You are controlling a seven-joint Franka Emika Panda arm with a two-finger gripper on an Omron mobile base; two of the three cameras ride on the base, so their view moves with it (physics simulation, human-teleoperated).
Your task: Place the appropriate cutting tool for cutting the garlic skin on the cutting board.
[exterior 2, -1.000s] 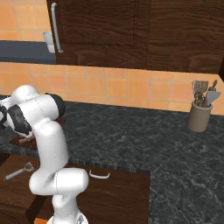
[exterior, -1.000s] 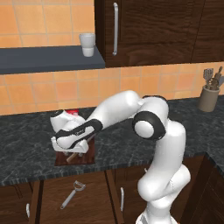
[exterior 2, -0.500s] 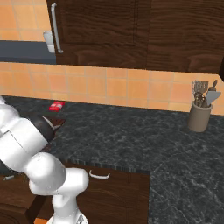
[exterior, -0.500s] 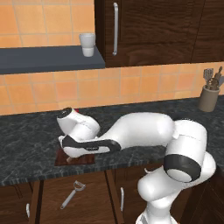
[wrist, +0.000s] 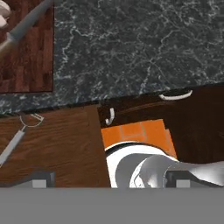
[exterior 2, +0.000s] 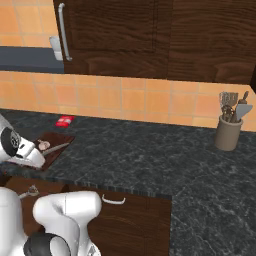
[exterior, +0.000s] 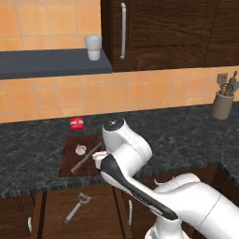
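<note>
Knife (exterior: 85,159) flat on cutting board (exterior: 68,164), beside garlic (exterior: 80,150), up-left of gripper (wrist: 109,183) in hand view. Fingers (wrist: 41,179) spread, nothing held. Placement looks finished; retract straight off, clear of blade. Peeler (exterior: 77,207) below counter edge, untouched.

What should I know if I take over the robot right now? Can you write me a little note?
Tool: in the hand view its finger tips sit wide apart with nothing between them, so it is open and empty.
Knife: lying on the cutting board, beside the garlic.
Peeler: in front of the lower cabinet, below the counter edge. Leave it.
Red packet: on the counter behind the board.
Done: the knife is on the board.
Left: likely nothing except drawing the arm clear.
</note>
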